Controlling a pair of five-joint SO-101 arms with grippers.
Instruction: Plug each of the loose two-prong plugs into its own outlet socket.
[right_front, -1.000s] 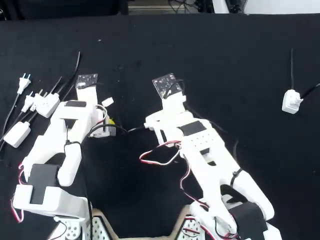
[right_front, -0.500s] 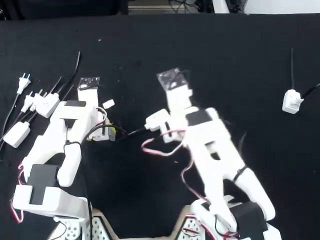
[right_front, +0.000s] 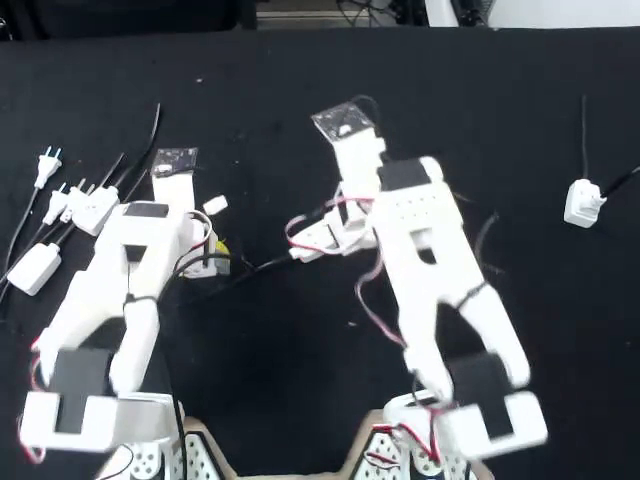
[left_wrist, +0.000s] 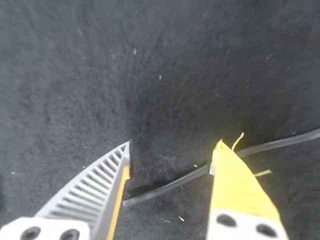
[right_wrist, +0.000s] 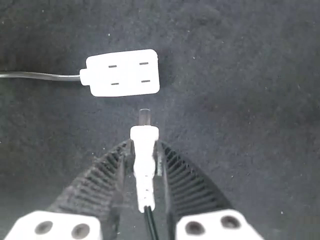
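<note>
My right gripper (right_wrist: 144, 150) is shut on a small white two-prong plug (right_wrist: 144, 142), its black cord trailing back between the fingers. The prongs point at a white outlet block (right_wrist: 121, 73) with two pairs of slots, lying a short gap ahead on the black cloth. From above, that gripper (right_front: 345, 122) sits at the middle of the table. My left gripper (left_wrist: 173, 150) is open just above the cloth, with a thin black cable (left_wrist: 170, 184) running across between its grey and yellow fingers. In the high view it (right_front: 172, 162) sits left of centre.
Several loose white plugs (right_front: 92, 207) with black cords lie at the table's left edge, beside the left arm. Another white plug block (right_front: 580, 203) with a cord lies at the far right. Red and white wires loop between the arms.
The right arm has stretched farther out and swung slightly right with the plug held. The left arm has hardly moved.
</note>
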